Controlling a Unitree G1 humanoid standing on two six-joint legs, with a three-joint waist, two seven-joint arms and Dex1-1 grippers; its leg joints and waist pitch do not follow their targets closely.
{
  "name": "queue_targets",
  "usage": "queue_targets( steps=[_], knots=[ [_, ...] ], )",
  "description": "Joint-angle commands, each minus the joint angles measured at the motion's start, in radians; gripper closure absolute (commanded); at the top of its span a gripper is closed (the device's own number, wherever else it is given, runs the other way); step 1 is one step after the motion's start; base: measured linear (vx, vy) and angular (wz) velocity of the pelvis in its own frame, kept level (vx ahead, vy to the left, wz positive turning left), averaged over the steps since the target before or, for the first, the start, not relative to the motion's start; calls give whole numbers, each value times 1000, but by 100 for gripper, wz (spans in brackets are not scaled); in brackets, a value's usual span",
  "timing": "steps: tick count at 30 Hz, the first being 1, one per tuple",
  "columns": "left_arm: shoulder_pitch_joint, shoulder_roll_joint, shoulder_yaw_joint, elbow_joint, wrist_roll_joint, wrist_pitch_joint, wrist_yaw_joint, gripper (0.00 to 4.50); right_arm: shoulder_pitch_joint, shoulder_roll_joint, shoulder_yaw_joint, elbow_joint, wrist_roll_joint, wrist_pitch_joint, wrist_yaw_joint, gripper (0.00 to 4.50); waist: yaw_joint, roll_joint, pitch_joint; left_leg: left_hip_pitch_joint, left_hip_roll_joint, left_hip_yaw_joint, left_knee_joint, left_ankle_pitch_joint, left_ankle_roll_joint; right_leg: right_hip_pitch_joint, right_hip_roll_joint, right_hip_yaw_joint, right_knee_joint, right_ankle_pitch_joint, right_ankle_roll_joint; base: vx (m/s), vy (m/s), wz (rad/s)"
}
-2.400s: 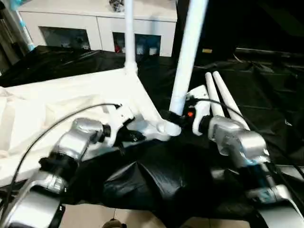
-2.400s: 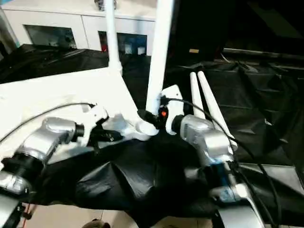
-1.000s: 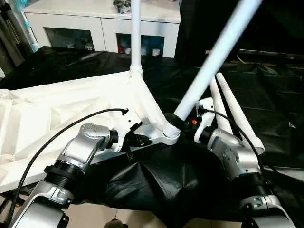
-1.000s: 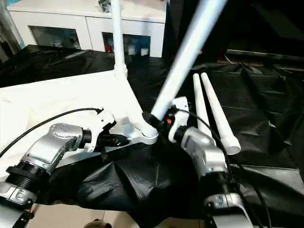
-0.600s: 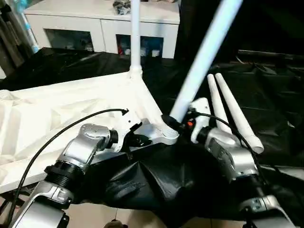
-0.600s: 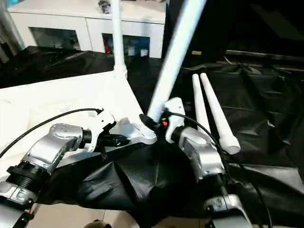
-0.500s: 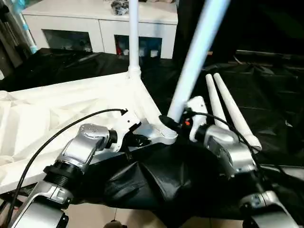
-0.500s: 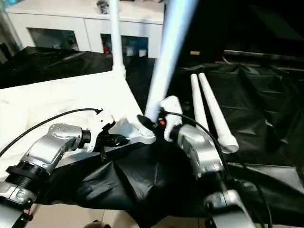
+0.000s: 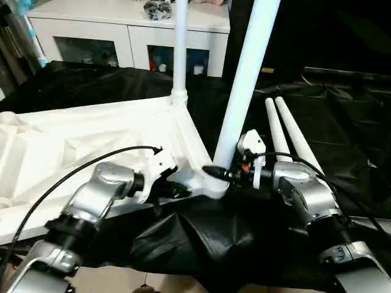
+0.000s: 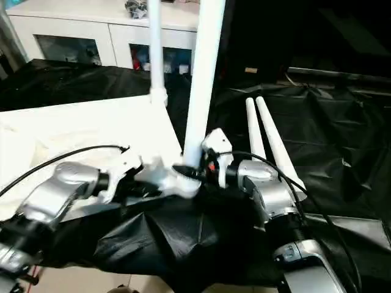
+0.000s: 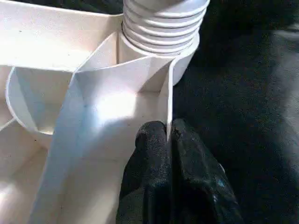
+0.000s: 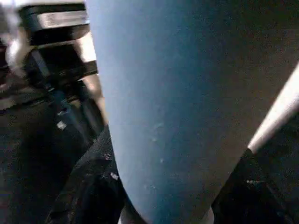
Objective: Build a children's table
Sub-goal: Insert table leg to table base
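The children's table top (image 9: pixel 73 140) lies upside down on the left, ribs showing. One white leg (image 9: pixel 180 49) stands in its far corner socket. A second leg (image 9: pixel 244 73) stands nearly upright in the near corner socket (image 9: pixel 211 183), with my right gripper (image 9: pixel 215 173) shut around its base. In the right wrist view that leg (image 12: pixel 159 116) rises between the dark fingers (image 12: pixel 88 186). My left gripper (image 11: pixel 168 133) is shut on the thin rim wall of the top, just beside the ribbed socket (image 11: pixel 163 23). Two loose legs (image 9: pixel 287 134) lie side by side on the cloth at the right.
The black-draped work table (image 9: pixel 348 122) extends to the right and back. Its cloth bunches up at the front edge (image 9: pixel 201 238). A white cabinet with glass doors (image 9: pixel 122 36) stands behind. A black cable (image 9: pixel 73 174) loops over my left forearm.
The near leg leaned to the right a second ago and now stands almost upright in the corner socket, my right gripper still on its base. My left gripper has kept its hold.
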State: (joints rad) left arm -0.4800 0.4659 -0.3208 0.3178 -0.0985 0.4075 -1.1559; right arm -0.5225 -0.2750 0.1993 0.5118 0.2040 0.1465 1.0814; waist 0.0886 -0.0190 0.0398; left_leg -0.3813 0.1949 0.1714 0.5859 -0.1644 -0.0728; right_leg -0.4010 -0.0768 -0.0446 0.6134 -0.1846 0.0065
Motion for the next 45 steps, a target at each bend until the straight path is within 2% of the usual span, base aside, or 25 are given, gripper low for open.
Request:
queue_targets(
  steps=[1, 8, 11, 12, 17, 21, 23, 25, 26, 29, 31, 32, 33, 34, 35, 36, 37, 38, 39, 40, 41, 42, 43, 44, 45],
  knots=[
    [-9, -4, -14, -61, -45, -3, -46, 450, 54, -3, 97, 65, -30, 45, 70, 259, -1, 13, -55, 20, 33, -7, -79, -298, 3, 40, -55, 34, -69, -185, -231, 0, 0, 0],
    [-33, -23, 16, -14, -5, 19, 39, 450, 39, 34, 70, 117, -51, -3, 30, 259, -1, 11, -46, 28, 33, -9, -85, -381, -20, 31, -59, 36, -82, -322, -210, 0, 0, 0],
    [-79, -79, 60, 58, 15, 58, 170, 450, -4, 94, 7, 216, -67, -16, -152, 259, -6, 9, -37, 36, 31, -14, -87, -449, -44, 24, -63, 34, -95, -456, -184, 0, 0, 0],
    [-106, -110, 80, 92, 18, 78, 238, 450, -23, 117, -15, 259, -69, -8, -231, 259, -9, 10, -34, 47, 27, -22, -85, -505, -59, 18, -68, 28, -110, -588, -143, -55, 2, -5],
    [-155, -167, 109, 151, 28, 118, 356, 450, -52, 160, -49, 332, -68, 9, -368, 259, -16, 10, -33, 46, 25, -30, -88, -546, -58, 14, -67, 19, -125, -648, -98, -22, 4, -4],
    [-221, -250, 143, 243, 45, 143, 507, 450, -111, 227, -108, 457, -65, 56, -584, 259, -27, 26, -28, 69, 22, -37, -88, -644, -61, 6, -56, -15, -151, -665, -76, -40, 18, -4],
    [-233, -269, 145, 262, 56, 144, 539, 450, -132, 252, -142, 493, -49, 77, -641, 259, -34, 39, -29, 63, 31, -50, -109, -715, -59, 34, -53, -40, -149, -577, -74, 0, 0, 0],
    [-239, -279, 141, 275, 65, 142, 555, 450, -148, 265, -151, 523, -59, 79, -666, 259, -40, 46, -25, 63, 41, -51, -127, -785, -59, 45, -53, -52, -138, -525, -83, 0, 0, 0],
    [-238, -280, 135, 276, 69, 140, 555, 450, -151, 269, -147, 532, -66, 79, -660, 259, -42, 44, -18, 83, 34, -41, -123, -811, -62, 29, -53, -63, -161, -575, -75, 0, 0, 0],
    [-228, -280, 117, 267, 67, 133, 529, 450, -157, 279, -140, 547, -72, 75, -643, 259, -43, 44, -18, 81, 31, -40, -122, -785, -50, 41, -63, -74, -171, -631, -48, 0, 0, 0],
    [-227, -279, 110, 269, 68, 126, 520, 450, -165, 286, -150, 561, -67, 76, -636, 259, -40, 47, -16, 74, 38, -40, -132, -806, -54, 47, -62, -78, -160, -627, -43, 0, 0, 0],
    [-225, -277, 107, 268, 67, 124, 513, 450, -168, 286, -148, 565, -71, 72, -634, 224, -38, 48, -14, 70, 42, -38, -143, -826, -59, 50, -58, -76, -148, -621, -47, 0, 0, 0],
    [-225, -277, 107, 268, 67, 124, 513, 450, -168, 286, -148, 565, -71, 72, -634, 224, -36, 47, -14, 69, 42, -37, -145, -827, -61, 49, -59, -71, -144, -625, -48, 0, 0, 0],
    [-223, -274, 102, 267, 68, 119, 507, 450, -172, 287, -148, 571, -79, 67, -634, 224, -35, 43, -14, 83, 35, -35, -133, -814, -66, 35, -68, -69, -160, -669, -48, 0, 0, 0],
    [-219, -270, 96, 262, 70, 117, 496, 450, -179, 288, -153, 578, -82, 63, -632, 200, -46, 35, -11, 101, 17, -37, -101, -770, -57, 18, -73, -96, -201, -756, -16, 0, 0, 0],
    [-213, -265, 88, 255, 74, 110, 481, 450, -186, 288, -155, 586, -87, 59, -626, 183, -49, 40, -9, 91, 18, -40, -99, -748, -46, 33, -72, -120, -210, -785, 14, 0, 0, 0],
    [-210, -262, 84, 250, 75, 107, 472, 450, -191, 288, -156, 589, -89, 56, -621, 181, -50, 50, -7, 72, 29, -41, -121, -780, -45, 54, -60, -135, -189, -749, 18, -65, -5, -11],
    [-206, -260, 83, 242, 75, 110, 466, 450, -194, 286, -154, 589, -91, 55, -612, 177, 42, 57, -11, -71, 85, -4, -243, -928, -36, 154, -18, -53, 93, -281, -50, -65, -5, -11],
    [-202, -258, 82, 236, 73, 109, 460, 450, -196, 285, -151, 587, -93, 53, -604, 169, 42, 57, -11, -71, 85, -4, -243, -928, -36, 154, -18, -53, 93, -281, -50, -32, -76, 10],
    [-198, -254, 79, 229, 72, 105, 451, 450, -198, 283, -151, 586, -95, 50, -594, 157, 19, 8, -33, 64, 35, 26, -175, -692, -19, 48, -50, 20, 15, -499, -32, 101, -151, 4],
    [-198, -254, 79, 229, 72, 105, 451, 450, -198, 283, -151, 586, -95, 50, -594, 147, 29, 0, -21, 97, 11, -21, 29, -351, 7, -18, -207, 64, -174, -915, -67, 101, -151, 4],
    [-192, -247, 73, 217, 69, 98, 434, 450, -204, 279, -150, 580, -93, 45, -571, 139, 48, -6, -34, -16, 34, -45, -27, -98, 19, 85, -183, 65, -118, -779, -77, 140, -80, -40],
    [-191, -246, 72, 216, 69, 98, 433, 450, -204, 278, -150, 579, -93, 44, -568, 133, 53, 8, -39, -20, 37, -44, -66, -59, -13, 88, -139, 29, -102, -635, -89, 90, 11, -38],
    [-186, -240, 69, 205, 67, 101, 423, 450, -209, 274, -153, 572, -86, 45, -546, 133, 44, 14, -51, -3, 37, -35, -87, -75, -45, 70, -74, -1, -61, -324, -114, 90, 11, -38],
    [-179, -231, 65, 192, 66, 100, 408, 450, -214, 266, -150, 557, -79, 46, -507, 121, 37, 17, -53, -1, 36, -36, -92, -107, -51, 71, -64, -7, -51, -240, -130, 0, 0, 0]
  ],
)
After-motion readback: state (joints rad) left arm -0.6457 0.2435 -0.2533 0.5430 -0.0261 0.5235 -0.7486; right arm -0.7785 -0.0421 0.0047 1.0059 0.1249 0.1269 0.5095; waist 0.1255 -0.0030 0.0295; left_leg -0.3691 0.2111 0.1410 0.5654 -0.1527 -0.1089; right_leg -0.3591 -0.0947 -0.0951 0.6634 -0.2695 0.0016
